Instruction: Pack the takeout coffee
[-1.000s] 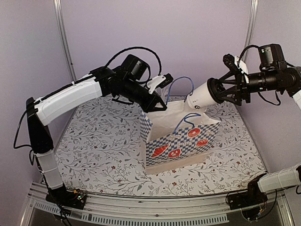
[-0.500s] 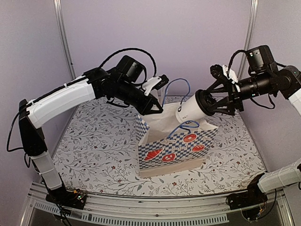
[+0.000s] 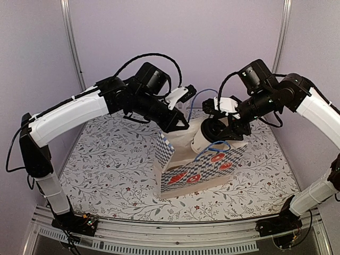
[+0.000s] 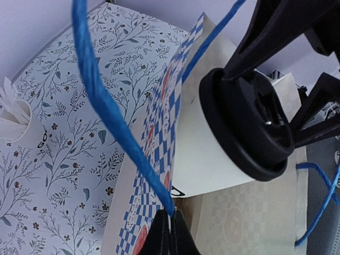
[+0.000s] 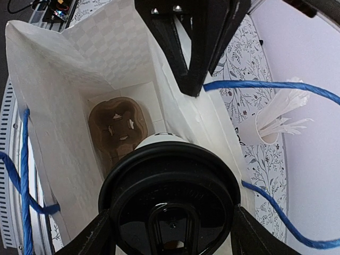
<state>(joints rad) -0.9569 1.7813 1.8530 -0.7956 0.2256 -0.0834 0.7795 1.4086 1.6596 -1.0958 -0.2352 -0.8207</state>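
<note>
Right claw point(image 3: 213, 127) grips coffee point(image 5: 170, 196); only its camera shows carrier point(image 5: 118, 127) in bag point(image 5: 58, 95).

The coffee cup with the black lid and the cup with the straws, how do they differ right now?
The coffee cup carries a black lid; the straw cup is open-topped, with white straws poking out. The coffee cup is gripped by the right end effector, tilted partly inside the open bag; the straw cup stands free on the table beside the bag. Both are white paper cups.
</note>
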